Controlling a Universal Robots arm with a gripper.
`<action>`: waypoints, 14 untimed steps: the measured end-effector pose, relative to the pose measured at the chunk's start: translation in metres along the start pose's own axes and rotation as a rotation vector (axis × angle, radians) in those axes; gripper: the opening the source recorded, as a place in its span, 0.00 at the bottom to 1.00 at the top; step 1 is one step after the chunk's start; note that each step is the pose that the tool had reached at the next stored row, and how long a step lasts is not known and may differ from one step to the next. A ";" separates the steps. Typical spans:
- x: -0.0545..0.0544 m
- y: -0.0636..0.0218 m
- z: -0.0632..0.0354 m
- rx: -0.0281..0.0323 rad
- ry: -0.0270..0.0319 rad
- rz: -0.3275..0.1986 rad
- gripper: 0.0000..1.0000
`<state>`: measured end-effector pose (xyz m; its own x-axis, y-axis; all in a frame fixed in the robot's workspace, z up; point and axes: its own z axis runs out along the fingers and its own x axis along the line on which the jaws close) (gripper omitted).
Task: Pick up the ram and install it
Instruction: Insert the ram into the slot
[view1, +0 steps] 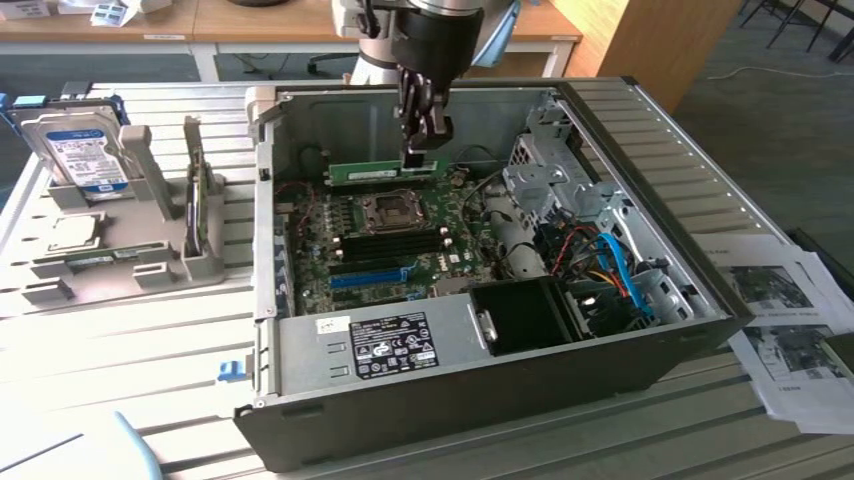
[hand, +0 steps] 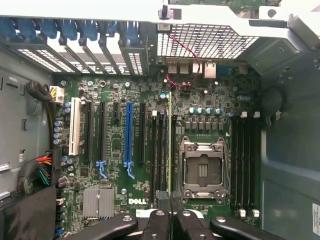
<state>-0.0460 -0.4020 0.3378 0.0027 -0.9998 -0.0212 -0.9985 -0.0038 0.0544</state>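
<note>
Robot's pincer (view1: 416, 152) is clamped on the top edge of the ram (view1: 367, 172), holding the green stick level above the motherboard (view1: 387, 245) inside the open case (view1: 534, 400) on the worktop (view1: 160, 340). From the wrist, the stick shows edge-on, lined up with the black slots (hand: 161, 145) beside the CPU socket (hand: 202, 170). A hard drive (view1: 83, 150) stands at the exterior view's left.

Hard light bleaches the slatted table (view1: 120, 340) at the exterior view's lower left, the computer case (view1: 534, 400) shows a dark, shadowed outer wall, and the wrist view's motherboard (hand: 137, 200) sits in soft, even light.
</note>
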 end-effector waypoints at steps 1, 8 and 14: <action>0.000 0.0000 0.0006 0.0000 0.0000 0.000 0.11; 0.000 -0.0005 0.0082 0.0000 0.0000 0.000 0.11; 0.000 -0.0008 0.0152 -0.0001 0.0001 0.000 0.11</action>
<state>-0.0460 -0.4020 0.3225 0.0027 -0.9998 -0.0211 -0.9985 -0.0038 0.0545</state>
